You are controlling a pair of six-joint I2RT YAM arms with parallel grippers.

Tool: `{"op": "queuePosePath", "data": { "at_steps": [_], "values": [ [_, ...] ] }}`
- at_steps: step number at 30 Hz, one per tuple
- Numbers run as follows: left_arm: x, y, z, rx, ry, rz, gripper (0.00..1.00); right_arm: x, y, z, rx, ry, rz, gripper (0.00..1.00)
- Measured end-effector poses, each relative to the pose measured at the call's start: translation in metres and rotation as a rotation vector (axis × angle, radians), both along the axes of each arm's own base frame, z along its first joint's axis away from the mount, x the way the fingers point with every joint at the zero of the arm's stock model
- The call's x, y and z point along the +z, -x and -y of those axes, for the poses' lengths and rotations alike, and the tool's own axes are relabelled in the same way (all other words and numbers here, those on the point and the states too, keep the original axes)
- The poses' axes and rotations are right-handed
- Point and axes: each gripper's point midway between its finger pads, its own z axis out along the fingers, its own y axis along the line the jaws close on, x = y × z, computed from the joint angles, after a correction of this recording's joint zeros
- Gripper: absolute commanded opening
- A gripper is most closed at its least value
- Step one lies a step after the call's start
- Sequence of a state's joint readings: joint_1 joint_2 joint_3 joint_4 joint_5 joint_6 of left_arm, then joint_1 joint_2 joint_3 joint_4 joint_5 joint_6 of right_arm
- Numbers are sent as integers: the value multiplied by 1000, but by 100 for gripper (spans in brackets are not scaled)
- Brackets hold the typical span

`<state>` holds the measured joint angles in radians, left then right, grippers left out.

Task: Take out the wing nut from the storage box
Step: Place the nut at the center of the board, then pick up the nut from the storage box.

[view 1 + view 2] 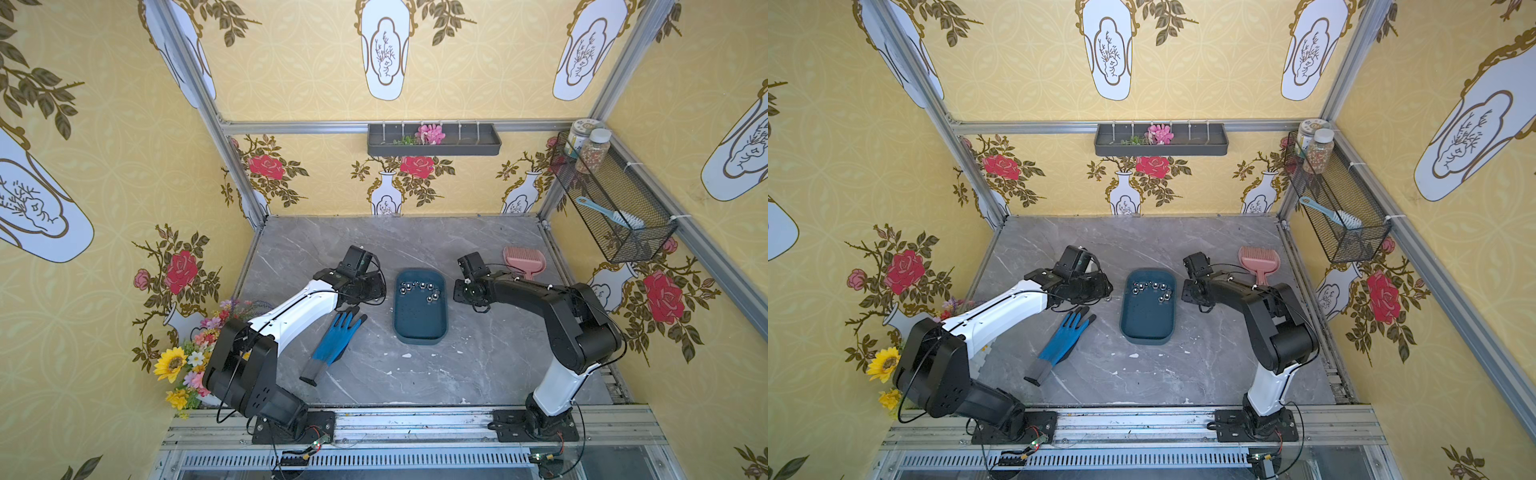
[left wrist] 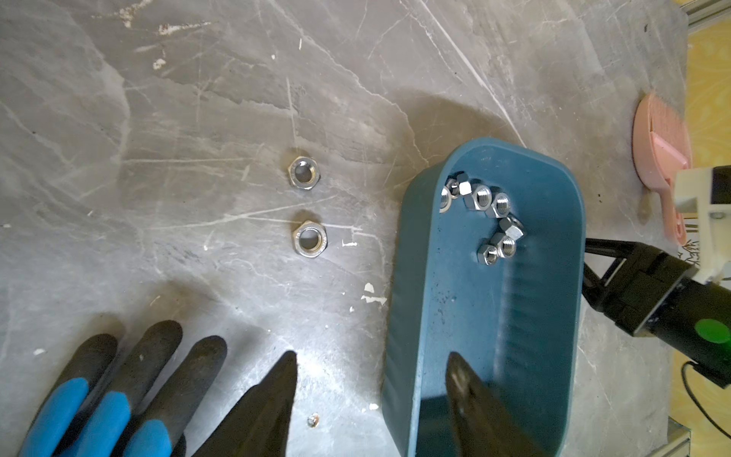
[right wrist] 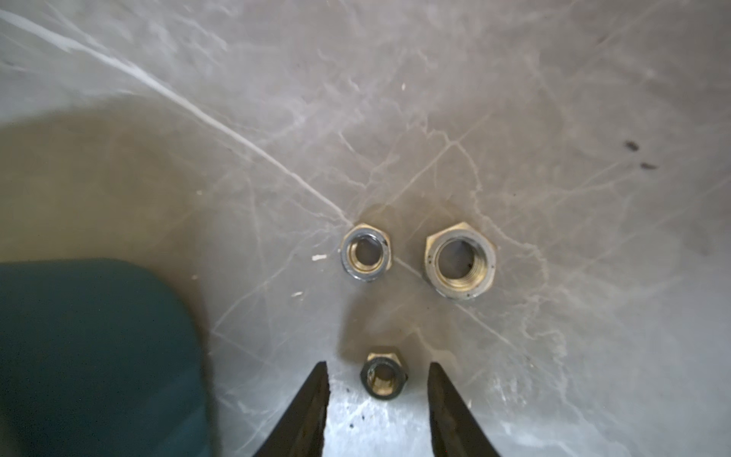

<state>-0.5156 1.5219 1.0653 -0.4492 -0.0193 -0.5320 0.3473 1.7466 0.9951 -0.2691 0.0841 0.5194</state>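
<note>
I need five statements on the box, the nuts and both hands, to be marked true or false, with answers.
The storage box holds several nuts. True.
The right hand grips a nut. False: its jaws stand open around a small nut on the table.
The blue glove lies in the box. False: on the table beside it.
The left wrist view shows two nuts on the table. True.
The left hand is shut. False: open and empty.
</note>
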Motion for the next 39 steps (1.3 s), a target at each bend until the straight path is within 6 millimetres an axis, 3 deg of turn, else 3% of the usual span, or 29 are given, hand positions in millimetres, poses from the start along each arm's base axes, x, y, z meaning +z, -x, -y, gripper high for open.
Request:
{"op": "queuePosePath", "data": {
  "at_steps": [7,11,15,18,21,26,39],
  "values": [
    [-2,1,5,-15,17,-15,70,25,2,1,-1,-26,76,57],
    [6,0,18,-48,51,-9,70,32,6,6,-19,-23,110,58],
    [20,-3,57,-131,92,16,70,35,4,10,-46,-21,129,58],
    [20,-4,86,-190,105,17,70,37,6,15,-63,-16,135,59],
    [8,-6,118,-260,86,12,69,40,8,24,-93,-8,147,59],
    [-18,-7,148,-335,32,-5,65,44,11,39,-137,-10,160,59],
    [-80,-8,159,-398,-117,-72,52,42,13,54,-178,-11,156,59]
  ]
}}
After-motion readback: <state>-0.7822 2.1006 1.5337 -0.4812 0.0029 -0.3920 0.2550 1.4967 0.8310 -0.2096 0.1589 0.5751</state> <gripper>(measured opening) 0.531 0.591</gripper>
